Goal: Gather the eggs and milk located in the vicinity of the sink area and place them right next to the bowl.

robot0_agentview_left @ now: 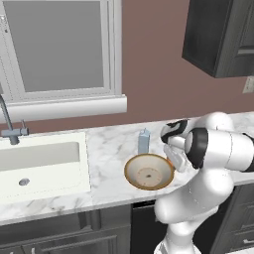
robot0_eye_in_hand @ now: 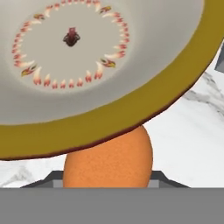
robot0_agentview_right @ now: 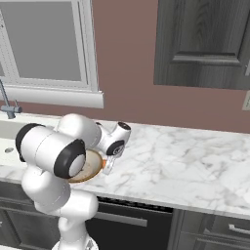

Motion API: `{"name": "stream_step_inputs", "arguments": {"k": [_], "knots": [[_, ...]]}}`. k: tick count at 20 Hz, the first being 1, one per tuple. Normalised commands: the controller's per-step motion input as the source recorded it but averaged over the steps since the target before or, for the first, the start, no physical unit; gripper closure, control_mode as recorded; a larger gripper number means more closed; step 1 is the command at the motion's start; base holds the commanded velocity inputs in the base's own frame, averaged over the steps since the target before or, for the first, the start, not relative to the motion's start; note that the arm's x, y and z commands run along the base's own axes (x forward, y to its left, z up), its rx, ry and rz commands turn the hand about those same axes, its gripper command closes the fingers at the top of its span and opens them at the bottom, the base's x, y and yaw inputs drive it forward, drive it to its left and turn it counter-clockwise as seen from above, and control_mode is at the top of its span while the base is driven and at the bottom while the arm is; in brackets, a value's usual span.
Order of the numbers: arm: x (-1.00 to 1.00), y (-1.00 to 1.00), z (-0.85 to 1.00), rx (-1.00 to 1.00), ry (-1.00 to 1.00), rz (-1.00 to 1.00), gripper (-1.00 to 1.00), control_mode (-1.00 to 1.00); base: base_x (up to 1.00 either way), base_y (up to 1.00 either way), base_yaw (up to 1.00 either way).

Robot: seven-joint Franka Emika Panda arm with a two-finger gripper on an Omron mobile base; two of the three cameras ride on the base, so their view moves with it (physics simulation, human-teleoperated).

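Observation:
An orange-brown egg (robot0_eye_in_hand: 109,161) sits between my fingertips, with my gripper (robot0_eye_in_hand: 107,181) shut on it. The egg is right at the edge of the tan bowl (robot0_eye_in_hand: 100,131), partly tucked under its orange-brown rim. From the left base view, the bowl (robot0_agentview_left: 149,171) stands on the marble counter and my gripper (robot0_agentview_left: 173,159) is low at its right side. The milk (robot0_agentview_left: 144,141), a slim pale blue carton, stands upright just behind the bowl. In the right base view, my gripper (robot0_agentview_right: 106,164) is at the bowl (robot0_agentview_right: 92,169), with a sliver of orange egg (robot0_agentview_right: 104,163) showing. The arm hides much of the bowl there.
The cream-white sink (robot0_agentview_left: 39,166) with its grey faucet (robot0_agentview_left: 11,126) lies at the left of the counter. A window is behind it and dark wall cabinets (robot0_agentview_left: 221,34) hang at the upper right. The marble counter (robot0_agentview_right: 185,161) stretches to the right of the bowl.

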Motion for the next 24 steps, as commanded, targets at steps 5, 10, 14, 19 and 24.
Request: {"name": "stream_step_inputs", "arguments": {"k": [5,10,14,19,24], "knots": [[-0.16,-0.03,0.00,0.00,-0.04,0.01,-1.00,-1.00,0.00,0.00,0.00],[-0.09,-0.14,0.00,0.00,-0.02,0.00,-1.00,-1.00,0.00,0.00,0.00],[0.00,-0.27,0.00,0.00,0.00,0.00,-1.00,-1.00,0.00,0.00,0.00],[0.00,-0.31,0.00,0.00,0.00,0.00,-1.00,-1.00,0.00,0.00,0.00],[0.00,-0.14,0.16,0.00,0.00,0.01,-1.00,-1.00,0.00,0.00,0.00]]}}
